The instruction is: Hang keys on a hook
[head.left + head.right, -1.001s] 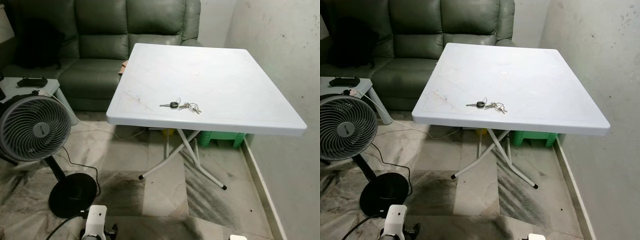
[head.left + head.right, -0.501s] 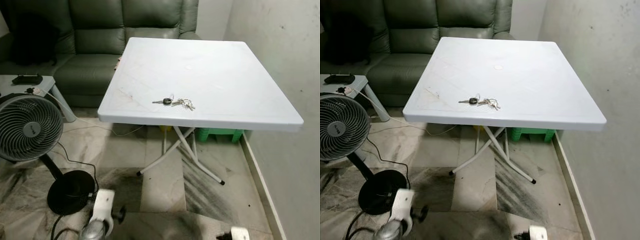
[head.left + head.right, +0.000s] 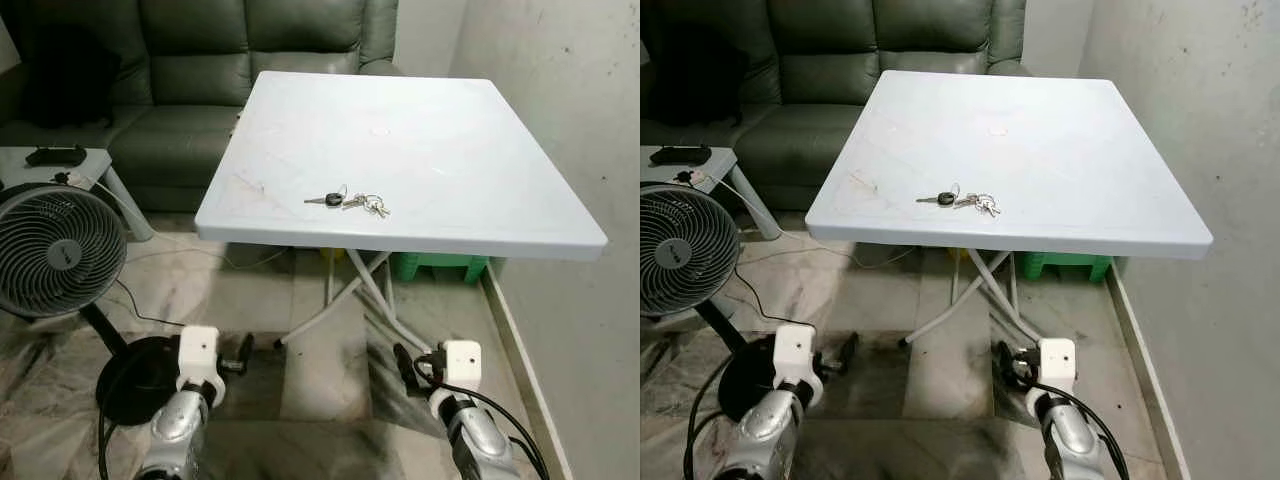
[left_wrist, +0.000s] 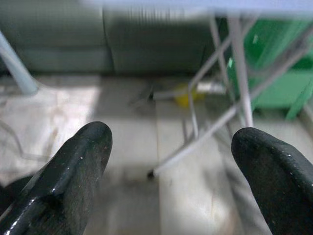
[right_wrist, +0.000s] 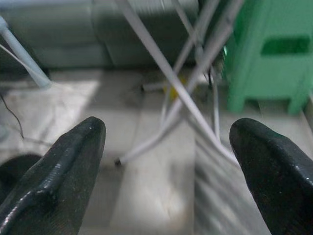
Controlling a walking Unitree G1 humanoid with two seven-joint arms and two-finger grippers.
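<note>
Two grippers sit low in front of a white folding table (image 3: pixel 470 150), both below the tabletop's near edge and over the marble floor (image 3: pixel 320 370). Left gripper (image 4: pixel 171 161): fingers (image 4: pixel 73 171) spread wide apart, nothing between them; seen from the head camera near the base of a standing fan (image 3: pixel 55 250). Right gripper (image 5: pixel 166 161): fingers (image 5: pixel 264 161) likewise spread wide, empty, pointing at the crossed white table legs (image 5: pixel 181 83).

Keys (image 3: pixel 350 202): one bunch lying flat on the tabletop, close to the near edge and somewhat left of the table's middle. A dark-headed key points toward the left, with a ring and smaller silver keys trailing to the right. Both grippers are well apart from the bunch, lower than it.

Surroundings: green leather sofa (image 3: pixel 200 60) behind the table. Small pale side table (image 3: pixel 90 165) at the left with a dark object on top, too small to identify. Fan's black round base on the floor, cable running from it. Green plastic stool (image 5: pixel 274 54) under the table's far right side, against a scuffed pale wall (image 3: pixel 560 100). Wrist views are blurred.
</note>
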